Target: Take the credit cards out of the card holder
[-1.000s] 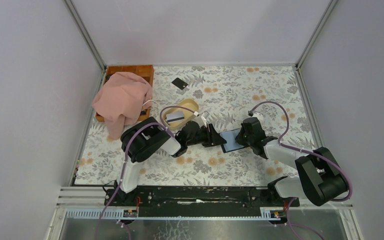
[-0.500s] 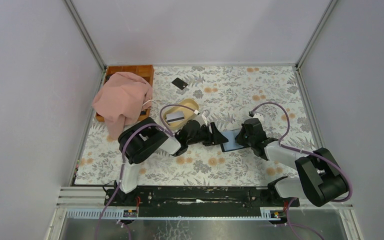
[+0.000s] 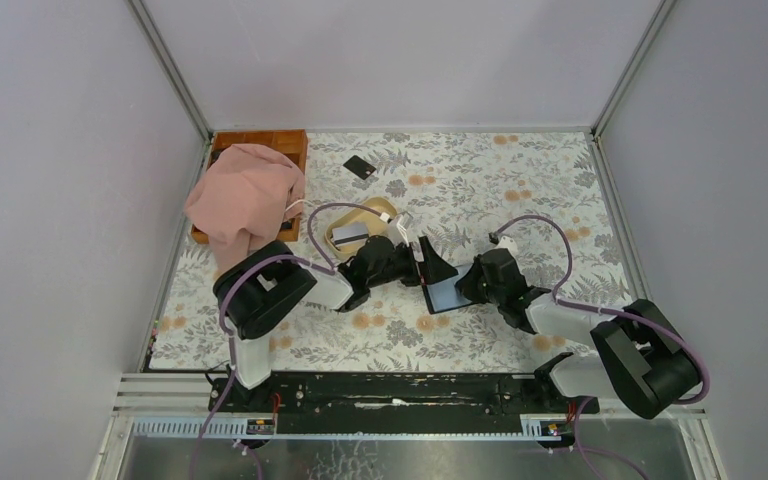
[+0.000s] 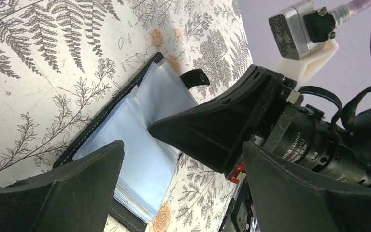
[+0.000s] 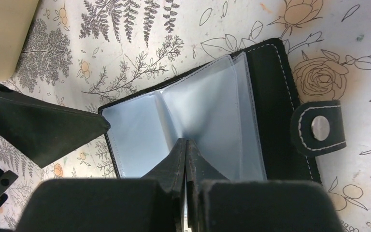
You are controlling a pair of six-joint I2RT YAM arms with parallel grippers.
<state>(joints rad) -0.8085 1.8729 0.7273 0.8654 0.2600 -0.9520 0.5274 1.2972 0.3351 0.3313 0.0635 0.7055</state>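
Black card holder (image 5: 270,111) open flat; left gripper (image 4: 182,150) wide at edge; right gripper (image 5: 186,145) closed.

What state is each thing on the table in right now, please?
card holder: lying open, clear sleeves showing.
left gripper: open, empty.
right gripper: shut, tips on the sleeves.
credit card: lying flat, outside the holder.
pink cloth: draped over wooden tray.

Beige dish (image 3: 373,208) near left claw (image 3: 428,266)

Floral-print table (image 3: 520,180): open card holder (image 3: 442,293) near centre, black credit card (image 3: 360,167) toward back, beige dish (image 3: 375,207), wooden tray (image 3: 285,140) far-left corner.
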